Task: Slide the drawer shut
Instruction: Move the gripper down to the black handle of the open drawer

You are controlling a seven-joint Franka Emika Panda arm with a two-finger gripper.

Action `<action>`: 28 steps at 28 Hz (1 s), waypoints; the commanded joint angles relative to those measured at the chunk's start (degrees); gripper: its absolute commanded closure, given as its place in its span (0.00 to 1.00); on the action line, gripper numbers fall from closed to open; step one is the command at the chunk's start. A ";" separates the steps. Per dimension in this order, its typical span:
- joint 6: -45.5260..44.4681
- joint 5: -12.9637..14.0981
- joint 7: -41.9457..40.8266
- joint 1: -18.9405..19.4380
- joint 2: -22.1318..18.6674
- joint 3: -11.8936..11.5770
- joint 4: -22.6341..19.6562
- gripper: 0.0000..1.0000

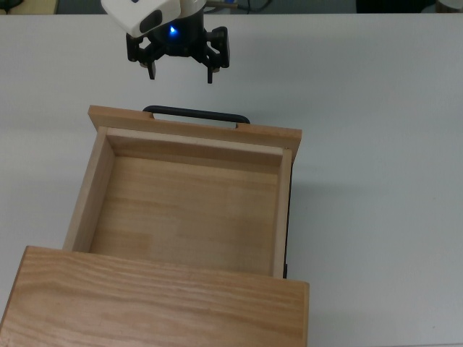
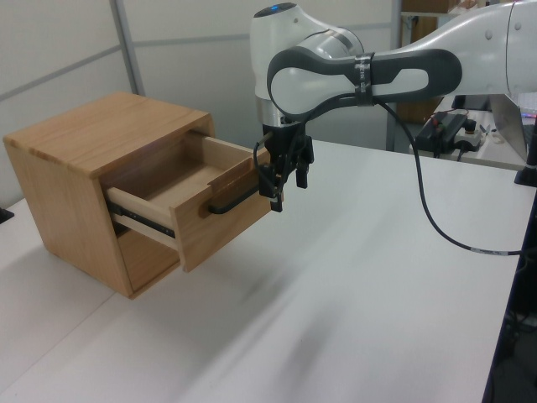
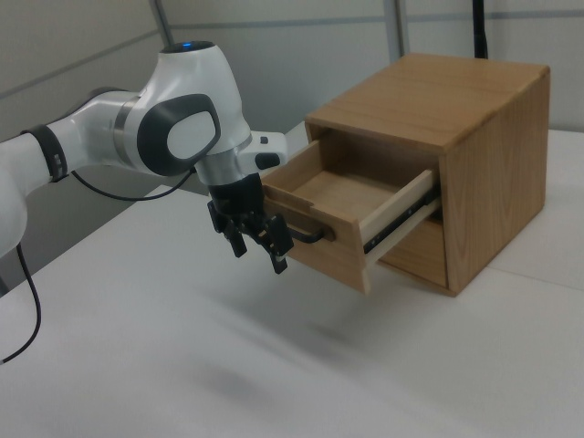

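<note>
In the left view, from left to right: the boxy light-wood cabinet (image 2: 80,159) sits on the white table (image 2: 352,294). The shallow light-wood drawer (image 2: 189,197) sticks far out of it. Just beside its thin black bar handle (image 2: 231,200) hangs the black two-finger gripper (image 2: 285,180), open and holding nothing.

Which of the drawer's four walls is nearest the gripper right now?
The front panel, the wider wall carrying the black bar handle. The gripper hangs just in front of that handle; the other walls lie nearer the cabinet.
</note>
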 commanded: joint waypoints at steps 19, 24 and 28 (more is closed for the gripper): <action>2.54 1.65 1.11 0.89 3.05 0.18 0.26 1.00; 3.59 1.74 1.28 0.89 5.43 0.18 2.63 1.00; 3.59 1.57 1.81 0.89 7.71 0.18 4.56 1.00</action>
